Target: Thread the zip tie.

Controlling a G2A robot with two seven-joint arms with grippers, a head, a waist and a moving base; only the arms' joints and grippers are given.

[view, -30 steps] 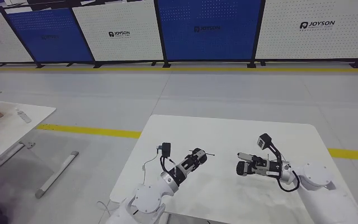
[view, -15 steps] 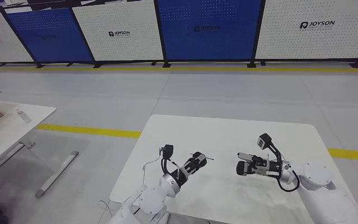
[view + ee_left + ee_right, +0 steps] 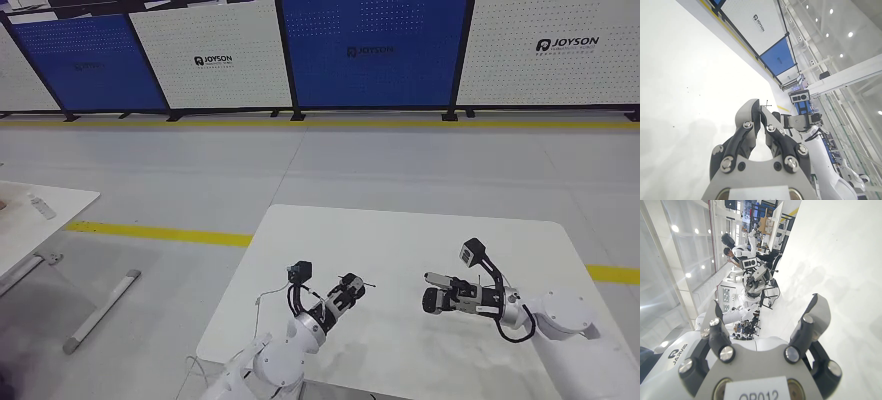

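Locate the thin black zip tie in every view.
Top view: thin black zip tie at the left pincer tip, over the white table.
Left wrist view: zip tie pinched between that pincer's shut fingertips.
Right wrist view: probably the thin dark line beside the far pincer.
Shared landmark: the left pincer.

Dark wordmark with a small emblem, printed high on the white perforated panel (image 3: 215, 85) and on the far white panel (image 3: 560, 75) behind the table. Fainter version, dark on dark, on the blue panel (image 3: 370, 80) between those 2. Same mark, turned sideways, on a white panel (image 3: 753, 15) in the left wrist view. Black wordmark and emblem on the white arm casing (image 3: 677, 345). Letters followed by 3 digits, lower half cut off, on the white label (image 3: 755, 387) at the base of the right gripper (image 3: 765, 301).
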